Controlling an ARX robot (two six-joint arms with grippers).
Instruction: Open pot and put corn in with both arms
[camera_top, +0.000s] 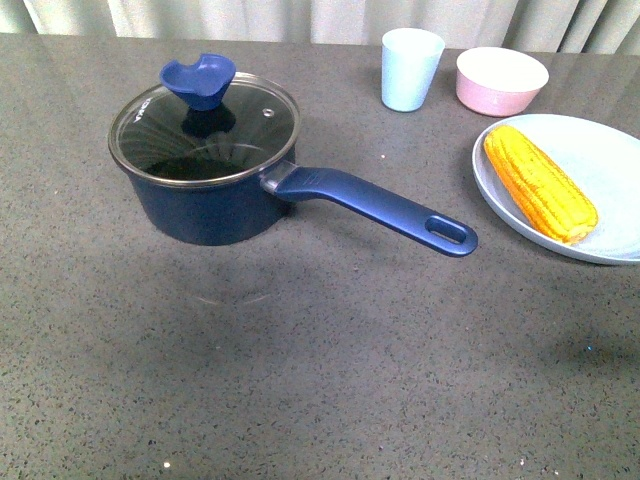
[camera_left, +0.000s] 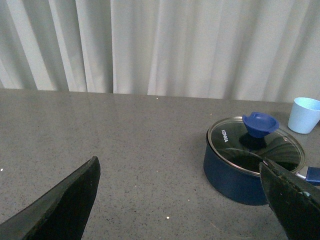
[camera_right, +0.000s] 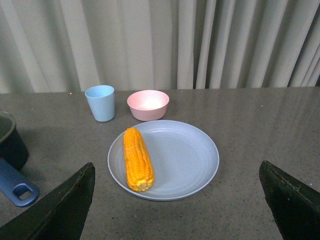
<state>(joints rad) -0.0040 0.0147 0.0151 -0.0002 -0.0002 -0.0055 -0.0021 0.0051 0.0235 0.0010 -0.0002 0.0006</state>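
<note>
The navy-blue pot (camera_top: 205, 195) stands on the grey table at the left, closed by a glass lid (camera_top: 205, 128) with a blue knob (camera_top: 199, 80). Its long handle (camera_top: 380, 208) points right toward me. The yellow corn (camera_top: 538, 182) lies on a light blue plate (camera_top: 610, 190) at the right. Neither arm shows in the front view. My left gripper (camera_left: 182, 200) is open and empty, away from the pot (camera_left: 235, 172). My right gripper (camera_right: 177, 202) is open and empty, short of the plate (camera_right: 185, 155) with the corn (camera_right: 137, 158).
A light blue cup (camera_top: 410, 68) and a pink bowl (camera_top: 501, 80) stand at the back right, behind the plate. A pale curtain hangs behind the table's far edge. The pot's handle end (camera_right: 17, 189) shows in the right wrist view.
</note>
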